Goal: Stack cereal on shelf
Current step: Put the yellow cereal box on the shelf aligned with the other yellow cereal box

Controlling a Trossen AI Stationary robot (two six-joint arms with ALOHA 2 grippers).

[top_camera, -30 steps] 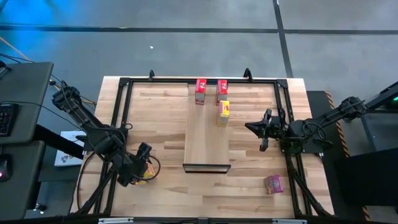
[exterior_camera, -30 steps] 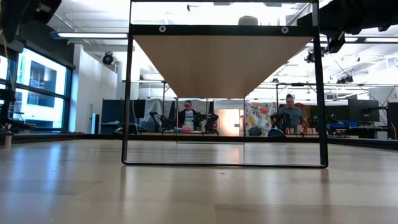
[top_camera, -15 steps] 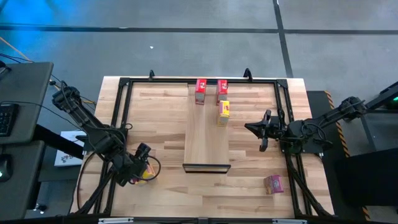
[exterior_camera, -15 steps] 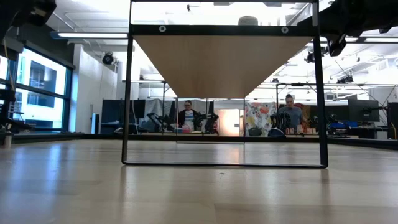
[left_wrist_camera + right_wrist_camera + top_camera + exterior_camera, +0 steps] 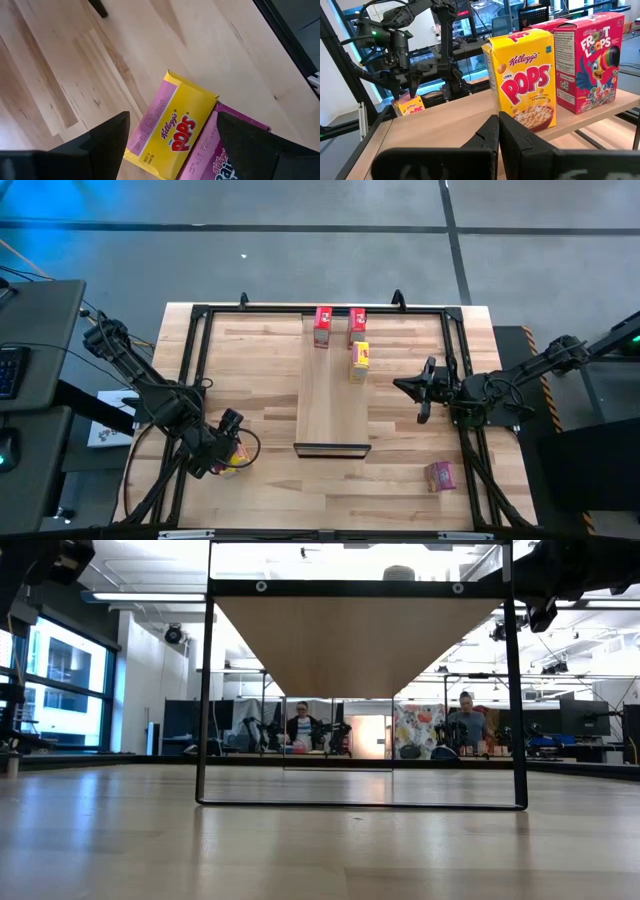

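The shelf (image 5: 333,395) is a light-wood plank with a dark bar (image 5: 333,448) at its near end. Two red boxes (image 5: 322,325) (image 5: 357,323) and a yellow box (image 5: 359,360) stand upright at its far end. A yellow box (image 5: 170,132) and a magenta box (image 5: 220,160) stand upright side by side on the table at the near left. My left gripper (image 5: 172,150) hovers open above them, one finger on either side of the yellow box. Another magenta box (image 5: 440,475) lies at the near right. My right gripper (image 5: 498,132) is shut and empty, right of the shelf.
A black frame (image 5: 200,315) runs around the tabletop. In the low view the shelf's underside (image 5: 360,640) shows raised on a dark frame (image 5: 205,690). People sit in the room behind (image 5: 300,725). Bare wood lies between the shelf and each arm.
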